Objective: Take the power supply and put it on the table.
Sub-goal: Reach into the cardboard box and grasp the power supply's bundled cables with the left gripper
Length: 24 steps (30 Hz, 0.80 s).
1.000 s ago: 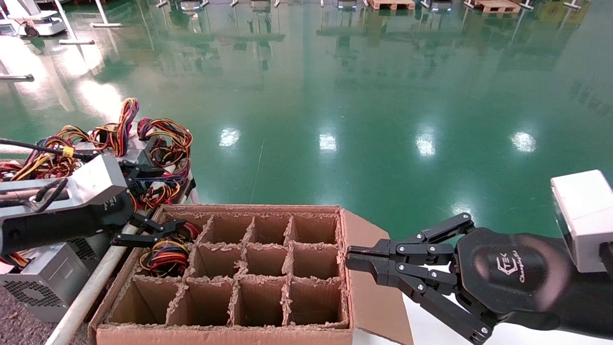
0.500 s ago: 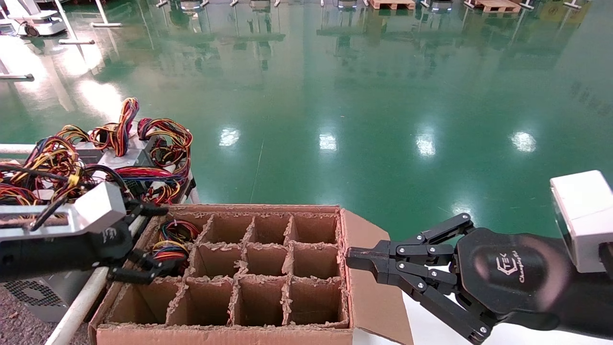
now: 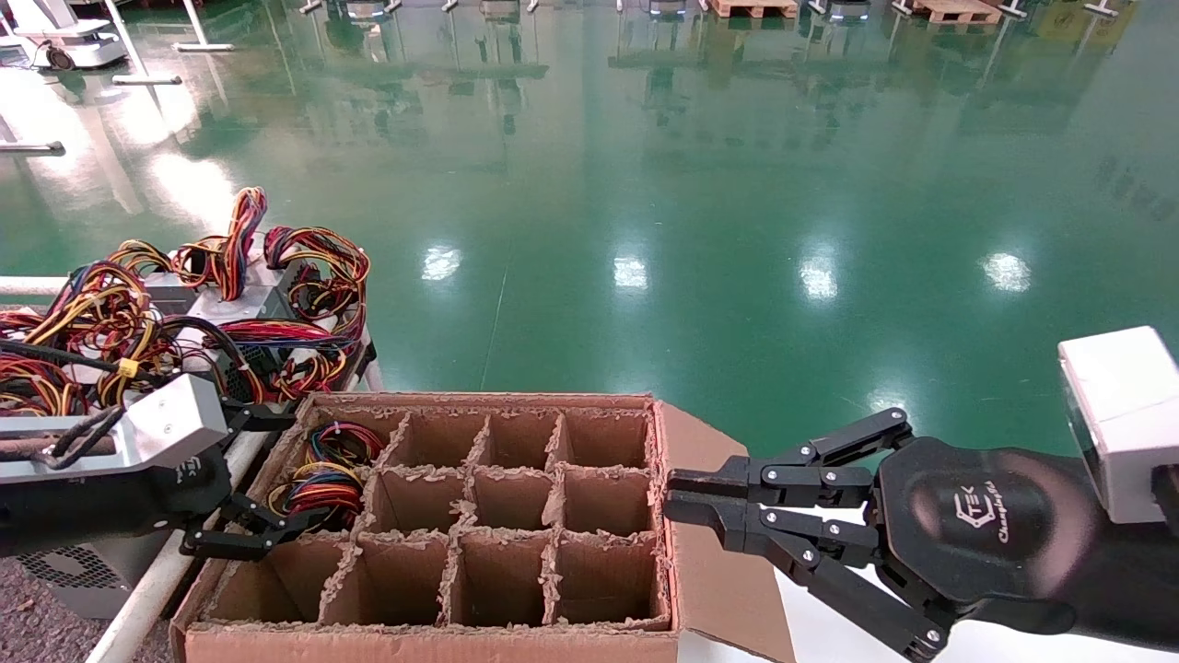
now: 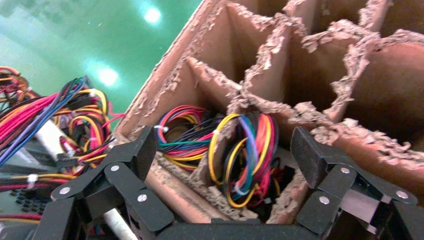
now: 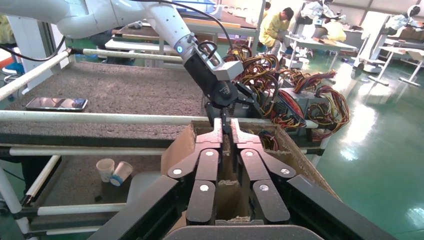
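**Power supply sitting in a carton cell, left tool spread wide at the corner**

Power supply [image 3: 324, 479] is sitting down inside the far-left cell of the divided cardboard carton [image 3: 516, 626], with only its coiled red, yellow, black and blue wires [image 4: 247, 155] showing above the torn dividers; its metal box is hidden by the cardboard. The left tool [image 3: 247, 479] is hovering over that corner of the carton with its fingers spread wide and nothing between them, one finger standing on each side of the wire coil in the left wrist view. The right tool [image 3: 671, 493] is waiting at the carton's right flap, its fingers drawn almost together and gripping nothing; its black housing is carrying a white logo whose letters are reading roughly "TEK" over a slanted script word I cannot make out.

Ragged divider edges are crowding the wire coil on every side. Just left of the carton, a round white tube rail [image 3: 152, 589] is edging the grey speckled tabletop [image 5: 125, 90]. On that tabletop, more power supplies with tangled wire bundles [image 3: 230, 304] are lying piled together, and a perforated grey box [image 3: 78, 575] is showing under the left arm. In the right wrist view a phone [image 5: 56, 103] is lying on the tabletop, and two paper cups [image 5: 113, 171] are resting on a lower level below it.
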Each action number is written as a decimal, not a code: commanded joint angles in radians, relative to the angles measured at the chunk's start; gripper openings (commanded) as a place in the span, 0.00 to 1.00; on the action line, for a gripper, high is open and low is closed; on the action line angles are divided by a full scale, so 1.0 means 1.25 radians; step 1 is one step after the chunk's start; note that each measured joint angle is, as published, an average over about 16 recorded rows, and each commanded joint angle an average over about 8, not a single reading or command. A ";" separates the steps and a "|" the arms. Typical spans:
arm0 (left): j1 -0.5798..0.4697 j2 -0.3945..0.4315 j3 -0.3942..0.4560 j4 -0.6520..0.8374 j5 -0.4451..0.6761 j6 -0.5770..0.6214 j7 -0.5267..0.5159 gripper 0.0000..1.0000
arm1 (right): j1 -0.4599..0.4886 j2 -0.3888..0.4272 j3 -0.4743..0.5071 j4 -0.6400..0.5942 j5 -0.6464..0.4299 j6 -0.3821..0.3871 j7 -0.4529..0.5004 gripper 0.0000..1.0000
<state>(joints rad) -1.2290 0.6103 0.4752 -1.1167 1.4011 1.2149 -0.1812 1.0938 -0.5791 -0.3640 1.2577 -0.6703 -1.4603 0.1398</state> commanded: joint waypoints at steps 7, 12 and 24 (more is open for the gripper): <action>0.014 -0.001 0.005 -0.028 0.017 -0.021 -0.013 0.00 | 0.000 0.000 0.000 0.000 0.000 0.000 0.000 1.00; 0.026 -0.005 0.007 -0.041 0.027 -0.035 -0.022 0.00 | 0.000 0.000 0.000 0.000 0.000 0.000 0.000 1.00; 0.055 -0.009 0.008 -0.057 0.027 -0.054 -0.032 0.00 | 0.000 0.000 0.000 0.000 0.000 0.000 0.000 1.00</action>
<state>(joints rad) -1.1606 0.5979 0.4840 -1.1862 1.4349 1.1479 -0.2195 1.0938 -0.5791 -0.3642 1.2577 -0.6702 -1.4602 0.1397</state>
